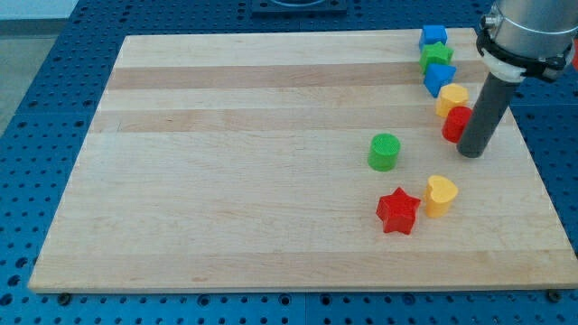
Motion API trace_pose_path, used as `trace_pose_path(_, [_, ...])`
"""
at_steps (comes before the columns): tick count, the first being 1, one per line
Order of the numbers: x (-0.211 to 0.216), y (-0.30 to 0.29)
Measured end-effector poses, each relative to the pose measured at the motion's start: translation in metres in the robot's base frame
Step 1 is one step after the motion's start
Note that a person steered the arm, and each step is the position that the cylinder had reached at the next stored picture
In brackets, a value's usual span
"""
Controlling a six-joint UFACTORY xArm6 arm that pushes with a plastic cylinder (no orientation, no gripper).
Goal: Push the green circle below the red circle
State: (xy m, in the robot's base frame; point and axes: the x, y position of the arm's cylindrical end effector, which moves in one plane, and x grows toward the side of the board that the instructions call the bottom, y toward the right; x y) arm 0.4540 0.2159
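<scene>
Camera view shows my tip point(470, 152), a bare rod without fingers to open or close, touching the red circle block point(456, 124), with the green circle block point(384, 152) well left.

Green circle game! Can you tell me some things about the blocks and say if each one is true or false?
1. The green circle is touching the red circle. False: bare board lies between them.
2. My tip is right beside the red circle, on the view's right of it. True.
3. The red star sits at the view's top. False: it is near the view's bottom, beside a yellow heart.
4. A green star sits between two blue blocks. True.
5. My tip touches the green circle. False: they are well apart.
</scene>
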Motion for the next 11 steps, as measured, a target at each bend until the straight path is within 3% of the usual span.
trace_pose_path(2, [0.002,-0.051])
trace_pose_path(5, [-0.044,-0.101])
trace_pose_path(7, [-0.024,-0.158])
trace_pose_path(8, [0.003,-0.161])
trace_pose_path(11, [0.005,-0.107])
